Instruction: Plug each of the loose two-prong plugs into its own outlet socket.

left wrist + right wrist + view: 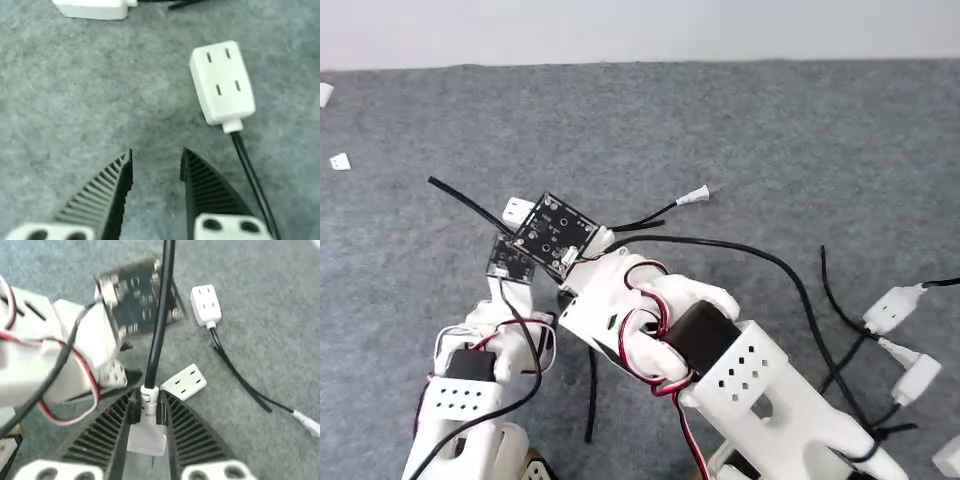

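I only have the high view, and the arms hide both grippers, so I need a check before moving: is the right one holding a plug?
Observer: Yes. The right gripper is shut on a white two-prong plug with a black cord.
Operator: Any socket near it?
Observer: A white socket block lies on the grey carpet just beyond the gripper, slotted face showing.
Operator: And the other arm?
Observer: The left gripper is open and empty, over bare carpet short of the same white socket block with two slot pairs.
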You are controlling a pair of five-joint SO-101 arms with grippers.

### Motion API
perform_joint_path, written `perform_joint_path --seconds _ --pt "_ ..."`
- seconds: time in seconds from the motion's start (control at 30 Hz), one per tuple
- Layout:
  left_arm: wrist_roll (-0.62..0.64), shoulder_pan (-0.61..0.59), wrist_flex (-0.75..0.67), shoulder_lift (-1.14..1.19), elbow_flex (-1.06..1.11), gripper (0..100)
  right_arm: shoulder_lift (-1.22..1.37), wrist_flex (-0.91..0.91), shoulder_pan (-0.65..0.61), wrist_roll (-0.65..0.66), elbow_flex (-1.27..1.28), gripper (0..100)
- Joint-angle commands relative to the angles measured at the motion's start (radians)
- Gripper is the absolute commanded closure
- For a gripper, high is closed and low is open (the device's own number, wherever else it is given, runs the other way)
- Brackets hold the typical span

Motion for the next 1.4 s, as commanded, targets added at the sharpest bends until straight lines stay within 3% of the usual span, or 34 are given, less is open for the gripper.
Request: perform_joint_path --seconds 0.0,0.33,0.7,0.9,1.0,1.1,1.2,1.37 --pt "-0.155 0.046 0.068 -0.018 -0.051 85 0.001 -0.039 -0.005 -0.011 -0.006 99.0" --pt "-0.310 0.084 0.112 -0.018 -0.039 85 0.002 -0.045 -0.002 -0.017 -0.005 99.0" --pt "-0.305 0.084 0.087 -0.020 -0.039 86 0.004 -0.081 0.059 -0.095 0.002 99.0" --pt "-0.176 0.075 0.020 -0.020 -0.024 86 0.004 -0.231 0.137 -0.253 0.094 99.0" --pt "-0.189 0.075 0.034 -0.020 -0.024 85 0.002 -0.325 0.148 -0.241 0.167 99.1" --pt "-0.281 0.083 0.071 -0.020 -0.027 85 -0.001 -0.328 0.136 -0.236 0.173 99.1" --pt "-0.292 0.080 0.069 -0.020 -0.028 86 -0.007 -0.326 0.137 -0.236 0.173 99.1" --pt "-0.104 0.011 -0.021 -0.021 -0.028 86 0.007 -0.360 0.159 -0.245 0.189 99.1"
